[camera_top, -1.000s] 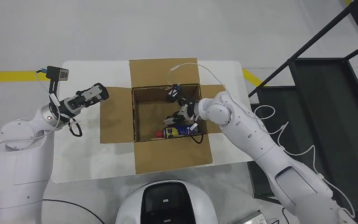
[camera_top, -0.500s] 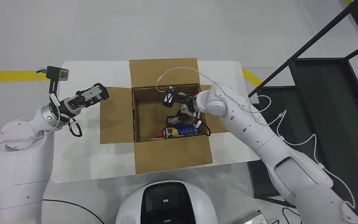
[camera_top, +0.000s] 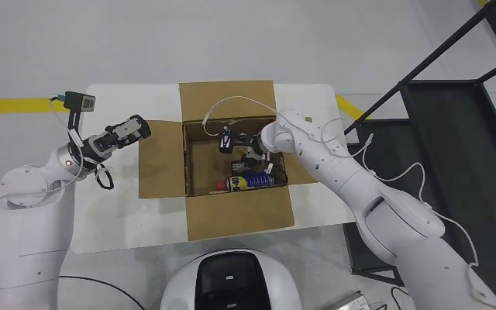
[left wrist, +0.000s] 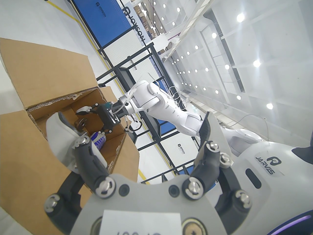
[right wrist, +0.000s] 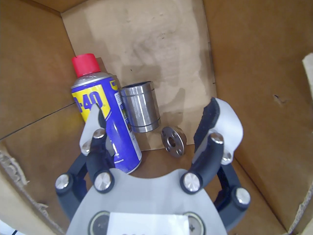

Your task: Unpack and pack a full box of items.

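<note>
An open cardboard box [camera_top: 200, 159] stands mid-table with its flaps spread. Along its near wall lies a blue-and-yellow spray can [camera_top: 249, 182] with a red cap. In the right wrist view the spray can [right wrist: 107, 113] lies beside a steel cylinder [right wrist: 140, 106] and a small metal flange disc [right wrist: 173, 141] on the box floor. My right gripper [camera_top: 252, 161] hangs inside the box, open and holding nothing, just above these parts [right wrist: 153, 107]. My left gripper [camera_top: 141, 127] is open and holds nothing. It stays outside the box over its left flap [left wrist: 132, 123].
The box walls [right wrist: 256, 74] close in around the right gripper. White table [camera_top: 116, 209] lies bare left of the box. A black metal frame [camera_top: 434, 70] stands off the table's right edge.
The right arm has swung its wrist leftward inside the box, toward its middle. The left arm and the spray can have not moved.
</note>
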Controlling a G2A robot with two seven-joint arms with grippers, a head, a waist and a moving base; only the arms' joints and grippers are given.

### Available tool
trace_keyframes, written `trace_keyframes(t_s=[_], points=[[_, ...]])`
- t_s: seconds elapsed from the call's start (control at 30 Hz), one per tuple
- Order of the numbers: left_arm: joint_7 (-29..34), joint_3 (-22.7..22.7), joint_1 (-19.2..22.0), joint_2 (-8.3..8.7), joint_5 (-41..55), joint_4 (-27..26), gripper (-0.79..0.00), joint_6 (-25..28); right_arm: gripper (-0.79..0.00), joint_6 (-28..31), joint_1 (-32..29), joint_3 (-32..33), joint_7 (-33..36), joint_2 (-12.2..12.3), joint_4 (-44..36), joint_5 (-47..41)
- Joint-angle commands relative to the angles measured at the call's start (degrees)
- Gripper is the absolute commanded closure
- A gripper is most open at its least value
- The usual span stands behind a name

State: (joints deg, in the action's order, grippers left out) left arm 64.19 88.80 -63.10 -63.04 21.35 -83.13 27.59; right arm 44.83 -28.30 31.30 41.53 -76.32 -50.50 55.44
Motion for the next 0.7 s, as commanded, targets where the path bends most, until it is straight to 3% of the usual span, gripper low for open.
trace_keyframes(t_s=[0.0,0.13,0.37,0.47,0.67], points=[[0.00,0.00,0.00,0.00,0.00,0.00,-0.785,0.00,-0.659,-0.56,0.55,-1.17,-0.32,-0.91,1.90,0.86],[0.00,0.00,0.00,0.00,0.00,0.00,-0.785,0.00,-0.742,0.20,1.38,-2.55,-1.76,-2.37,4.65,1.03],[0.00,0.00,0.00,0.00,0.00,0.00,-0.785,0.00,-0.683,0.74,2.43,-4.38,-3.23,-4.49,8.64,1.96],[0.00,0.00,0.00,0.00,0.00,0.00,-0.785,0.00,-0.727,1.11,2.87,-5.00,-3.55,-5.33,10.22,2.34],[0.00,0.00,0.00,0.00,0.00,0.00,-0.785,0.00,-0.702,1.28,3.63,-5.97,-4.60,-6.87,13.31,3.29]])
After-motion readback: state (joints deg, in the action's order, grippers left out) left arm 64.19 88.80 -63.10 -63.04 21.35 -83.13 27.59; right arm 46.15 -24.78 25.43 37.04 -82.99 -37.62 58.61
